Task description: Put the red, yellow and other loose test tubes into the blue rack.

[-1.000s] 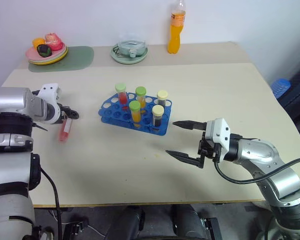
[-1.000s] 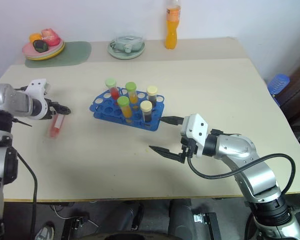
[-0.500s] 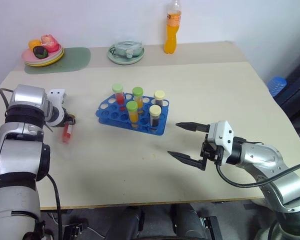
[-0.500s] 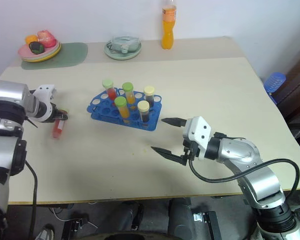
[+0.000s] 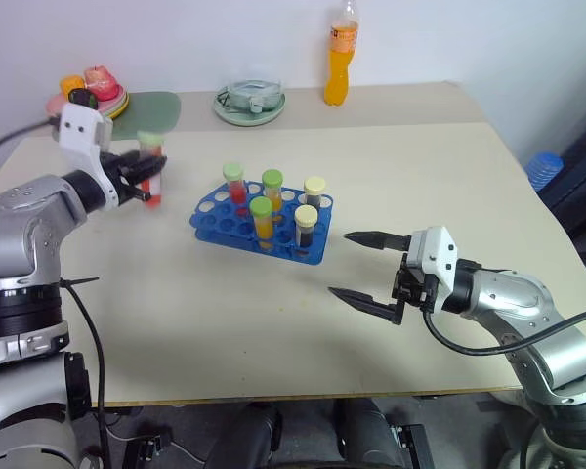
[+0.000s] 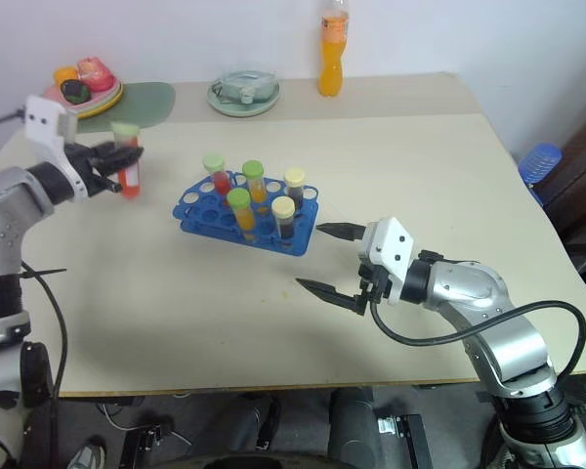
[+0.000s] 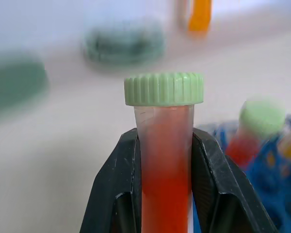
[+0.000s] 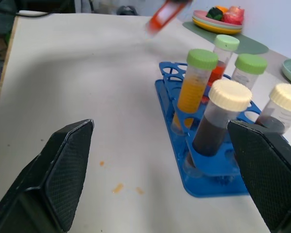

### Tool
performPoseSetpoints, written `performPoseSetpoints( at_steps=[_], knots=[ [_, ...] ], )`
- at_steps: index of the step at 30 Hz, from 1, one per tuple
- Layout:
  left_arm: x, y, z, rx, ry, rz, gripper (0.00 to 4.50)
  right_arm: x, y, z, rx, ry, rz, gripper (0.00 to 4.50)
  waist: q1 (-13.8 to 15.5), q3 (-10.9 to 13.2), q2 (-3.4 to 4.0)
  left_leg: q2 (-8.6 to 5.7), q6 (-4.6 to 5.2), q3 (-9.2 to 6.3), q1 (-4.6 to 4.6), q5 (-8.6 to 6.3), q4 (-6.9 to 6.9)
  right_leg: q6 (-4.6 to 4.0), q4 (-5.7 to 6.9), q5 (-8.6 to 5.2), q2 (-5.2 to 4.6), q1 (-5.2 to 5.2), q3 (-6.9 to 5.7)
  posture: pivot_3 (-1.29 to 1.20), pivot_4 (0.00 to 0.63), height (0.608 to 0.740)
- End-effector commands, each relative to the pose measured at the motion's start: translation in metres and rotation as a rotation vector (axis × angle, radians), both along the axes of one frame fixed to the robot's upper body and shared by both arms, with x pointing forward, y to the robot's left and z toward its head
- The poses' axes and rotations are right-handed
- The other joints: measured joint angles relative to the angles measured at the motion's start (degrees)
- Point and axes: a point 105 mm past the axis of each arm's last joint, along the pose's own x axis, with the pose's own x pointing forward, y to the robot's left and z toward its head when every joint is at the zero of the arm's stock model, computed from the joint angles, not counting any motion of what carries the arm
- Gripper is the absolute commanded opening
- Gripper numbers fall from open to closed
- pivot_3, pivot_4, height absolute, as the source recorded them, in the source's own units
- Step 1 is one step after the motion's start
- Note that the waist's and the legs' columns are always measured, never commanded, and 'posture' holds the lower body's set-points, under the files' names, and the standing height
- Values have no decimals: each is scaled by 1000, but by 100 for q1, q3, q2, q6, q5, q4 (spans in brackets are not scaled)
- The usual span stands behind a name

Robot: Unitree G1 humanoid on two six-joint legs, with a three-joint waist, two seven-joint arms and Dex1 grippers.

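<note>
Tube, red-filled with green cap point(image 7: 164, 145): clamped upright in my left gripper point(image 5: 137, 179), held above the table point(image 5: 176, 313), left of the blue rack point(image 5: 210, 222). Rack contents: five capped tubes. My right gripper point(image 5: 363, 268): fingers spread wide, nothing between them, near the rack.

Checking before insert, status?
Left gripper shut on red tube, upright, in the air left of rack. Right gripper open, empty, right of rack. Five tubes racked. Nothing in the way.
</note>
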Motion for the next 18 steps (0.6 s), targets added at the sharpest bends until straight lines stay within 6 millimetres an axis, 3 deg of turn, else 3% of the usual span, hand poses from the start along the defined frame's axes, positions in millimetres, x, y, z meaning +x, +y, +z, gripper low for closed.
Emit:
performPoseSetpoints(
  at_steps=[1, 3, 9, 18],
  knots=[
    [-16, -28, 24, -26, -307, -64, 742, 0, -6, 10, -1, -36, -13, 4500, 25, 0, -1, 0, 0, -1, 0, 0, 1, 0, -3, 0, 0, 3, -1, 0, 150, 740],
    [-18, -35, 15, -17, -359, -34, 742, 0, -9, 9, -8, -36, -25, 4500, 24, -1, -3, 0, 0, 2, -1, 0, 3, 0, -2, 1, 0, 1, -1, 0, 150, 740],
    [-32, -72, -14, 34, -462, -167, 742, -5, -18, 8, -24, -31, -70, 4500, -18, -1, -2, 3, 0, 7, -3, 0, -1, 0, 0, 1, 1, -5, 0, 0, 150, 740],
    [-24, -86, -57, -6, -422, -190, 742, -10, -21, 10, -21, -29, -114, 4500, -13, -2, -2, 3, 2, 9, -1, -1, 1, 0, 0, 1, 1, -2, 1, 0, 150, 740]
  ],
)
